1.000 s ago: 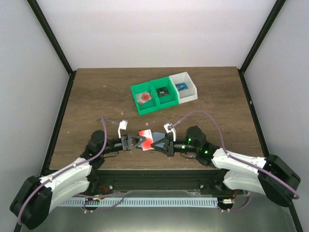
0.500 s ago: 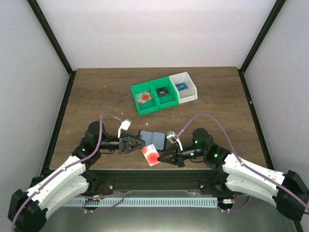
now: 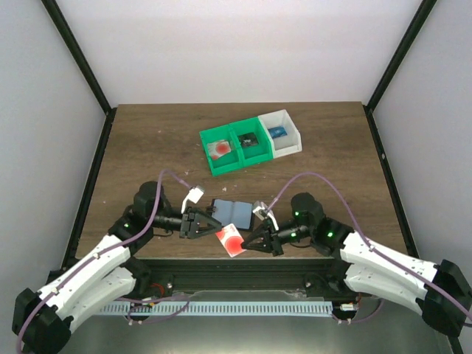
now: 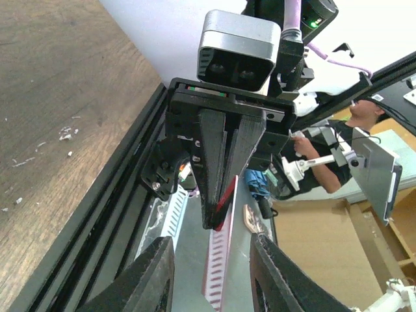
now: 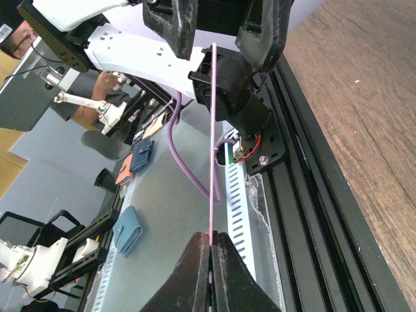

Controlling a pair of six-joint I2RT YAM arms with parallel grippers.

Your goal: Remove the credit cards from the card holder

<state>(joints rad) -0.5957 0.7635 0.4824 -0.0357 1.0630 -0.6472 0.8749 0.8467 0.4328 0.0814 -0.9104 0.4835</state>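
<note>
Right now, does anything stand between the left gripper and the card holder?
The red card's end does. The left gripper hangs open right beside the card holder's near-left corner, with the red card's end in the gap. The red credit card, pinched in the shut right gripper, sits mostly off that line on the near side.

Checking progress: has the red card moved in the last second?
Yes. The red card, held by the right gripper, shifted down the top view, farther from the green bins.

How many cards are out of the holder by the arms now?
1: the red card, pinched in the right gripper, just on the near side of the card holder. More may be hidden inside it.
</note>
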